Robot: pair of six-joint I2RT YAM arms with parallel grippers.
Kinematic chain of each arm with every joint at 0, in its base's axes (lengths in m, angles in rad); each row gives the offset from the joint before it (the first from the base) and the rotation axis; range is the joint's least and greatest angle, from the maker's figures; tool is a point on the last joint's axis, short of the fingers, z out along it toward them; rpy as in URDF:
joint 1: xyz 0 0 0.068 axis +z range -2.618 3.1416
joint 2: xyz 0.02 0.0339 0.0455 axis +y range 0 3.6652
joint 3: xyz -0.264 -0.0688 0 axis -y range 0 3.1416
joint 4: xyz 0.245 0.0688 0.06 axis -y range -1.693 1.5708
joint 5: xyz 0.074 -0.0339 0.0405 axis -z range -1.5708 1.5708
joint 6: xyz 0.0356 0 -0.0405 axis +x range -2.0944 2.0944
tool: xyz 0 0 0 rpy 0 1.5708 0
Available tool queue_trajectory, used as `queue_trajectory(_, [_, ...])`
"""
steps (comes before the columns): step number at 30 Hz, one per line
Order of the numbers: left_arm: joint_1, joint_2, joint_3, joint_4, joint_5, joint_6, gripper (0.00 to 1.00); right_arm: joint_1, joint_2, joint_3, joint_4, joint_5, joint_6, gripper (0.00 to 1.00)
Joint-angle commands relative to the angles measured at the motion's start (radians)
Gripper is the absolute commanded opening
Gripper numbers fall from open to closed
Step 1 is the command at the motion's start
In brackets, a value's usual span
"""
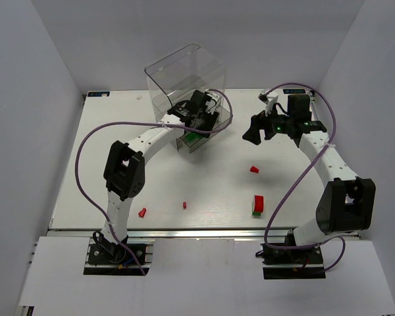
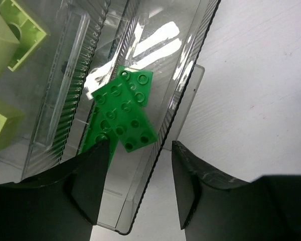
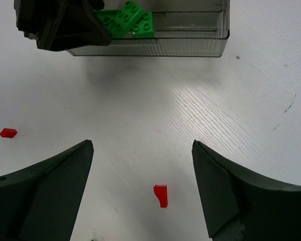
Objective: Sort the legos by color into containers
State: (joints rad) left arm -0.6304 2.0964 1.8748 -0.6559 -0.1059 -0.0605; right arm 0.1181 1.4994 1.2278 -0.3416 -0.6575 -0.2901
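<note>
The clear containers (image 1: 184, 82) stand at the back, with a lower drawer (image 1: 199, 139) pulled out. Dark green legos (image 2: 124, 111) lie in that drawer, and pale yellow-green legos (image 2: 12, 30) lie in the one beside it. My left gripper (image 2: 138, 188) is open and empty, and the drawer's side wall (image 2: 163, 135) runs between its fingers. My right gripper (image 3: 143, 186) is open and empty above a small red lego (image 3: 161, 195). The green legos (image 3: 130, 22) and a second red piece (image 3: 8, 132) also show in the right wrist view.
In the top view, red legos lie on the white table at mid-right (image 1: 254, 170), centre front (image 1: 184, 205) and left front (image 1: 142, 212). A red brick with green under it (image 1: 258, 205) sits front right. White walls enclose the table.
</note>
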Motion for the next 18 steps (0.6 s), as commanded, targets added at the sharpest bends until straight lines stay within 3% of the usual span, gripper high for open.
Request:
queue_trajectory(1, [0.009, -0.108, 0.032, 0.019, -0.017, -0.033, 0.64, -0.003, -0.011, -0.008, 0.009, -0.034, -0.020, 0.84])
queue_trajectory(5, [0.009, -0.159, 0.037, 0.018, -0.014, -0.056, 0.65, -0.001, -0.004, -0.005, 0.003, -0.056, -0.021, 0.83])
queue_trajectory(7, [0.009, -0.186, 0.015, 0.025, 0.008, -0.090, 0.51, -0.003, 0.002, 0.005, -0.025, -0.073, -0.035, 0.79])
queue_trajectory(10, [0.009, -0.281, -0.082, 0.077, 0.069, -0.169, 0.11, -0.005, 0.018, 0.038, -0.111, -0.132, -0.093, 0.74])
queue_trajectory(12, [0.030, -0.391, -0.173, 0.157, 0.199, -0.218, 0.07, 0.000, 0.028, 0.056, -0.268, -0.189, -0.247, 0.73])
queue_trajectory(14, [0.031, -0.476, -0.353, 0.231, 0.290, -0.309, 0.20, -0.003, 0.022, 0.059, -0.408, -0.311, -0.489, 0.75])
queue_trajectory(15, [0.031, -0.566, -0.415, 0.302, 0.343, -0.327, 0.30, -0.001, 0.003, 0.055, -0.624, -0.350, -0.676, 0.77])
queue_trajectory(16, [0.031, -0.606, -0.474, 0.337, 0.365, -0.369, 0.49, -0.006, -0.010, 0.044, -0.749, -0.375, -1.152, 0.84])
queue_trajectory(18, [0.031, -0.694, -0.638, 0.424, 0.400, -0.409, 0.59, -0.009, -0.051, -0.011, -0.929, -0.337, -1.497, 0.89])
